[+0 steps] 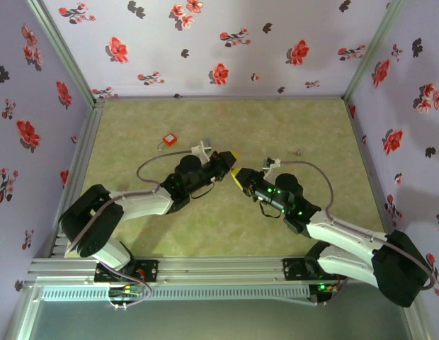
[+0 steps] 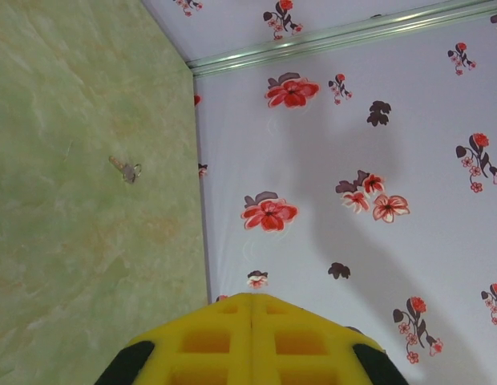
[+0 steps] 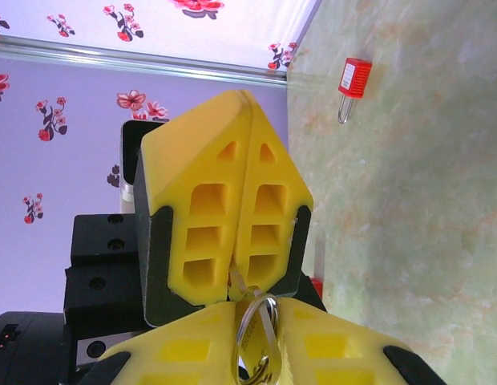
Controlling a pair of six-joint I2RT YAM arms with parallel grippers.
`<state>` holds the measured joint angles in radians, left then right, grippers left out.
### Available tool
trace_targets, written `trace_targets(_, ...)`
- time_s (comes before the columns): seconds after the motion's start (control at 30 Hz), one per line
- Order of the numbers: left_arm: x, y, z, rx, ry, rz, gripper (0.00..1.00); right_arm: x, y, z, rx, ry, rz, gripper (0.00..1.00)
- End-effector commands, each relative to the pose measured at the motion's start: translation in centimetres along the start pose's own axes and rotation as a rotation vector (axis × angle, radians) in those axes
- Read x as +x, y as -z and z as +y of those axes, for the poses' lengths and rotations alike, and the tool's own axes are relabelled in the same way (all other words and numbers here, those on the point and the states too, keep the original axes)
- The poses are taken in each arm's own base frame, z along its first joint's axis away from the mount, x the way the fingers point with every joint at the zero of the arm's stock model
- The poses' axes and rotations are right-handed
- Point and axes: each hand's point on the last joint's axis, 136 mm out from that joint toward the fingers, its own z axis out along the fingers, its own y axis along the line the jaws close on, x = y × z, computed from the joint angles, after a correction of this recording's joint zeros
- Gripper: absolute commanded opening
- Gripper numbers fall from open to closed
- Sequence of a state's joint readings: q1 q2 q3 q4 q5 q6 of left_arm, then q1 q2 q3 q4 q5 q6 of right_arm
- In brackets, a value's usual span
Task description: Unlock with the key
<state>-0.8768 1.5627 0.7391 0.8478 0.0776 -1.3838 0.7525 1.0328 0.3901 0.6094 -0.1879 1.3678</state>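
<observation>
Green mat, floral walls. Key (image 3: 256,333) held off the mat, over its middle, pinched in left gripper, right gripper tip-to-tip with it and still closing onto the key. Probably light, stiff, slick, loose-ringed; best gripped on flat bow, not ring. Padlock (image 1: 170,139) toward far-left corner.

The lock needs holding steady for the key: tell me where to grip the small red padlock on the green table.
Take the small red square-bodied padlock by its blocky body, not the thin wire shackle, which gives little to clamp. It seems to lie flat on the green table, so come straight down from above, closing across the body's sides.
</observation>
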Motion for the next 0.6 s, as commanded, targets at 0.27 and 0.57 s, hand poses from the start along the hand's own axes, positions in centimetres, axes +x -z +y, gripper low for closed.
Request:
trace_targets(0.27,1.2,0.1,0.5,0.031,0.01,0.012,0.0,-1.5,0.6,1.1,-0.063,-0.007,-0.047,0.07)
trace_targets(0.57,2.7,-0.4,0.7,0.064,0.034,0.037,0.0,-1.8,0.6,2.3,-0.108,-0.011,-0.046,0.0)
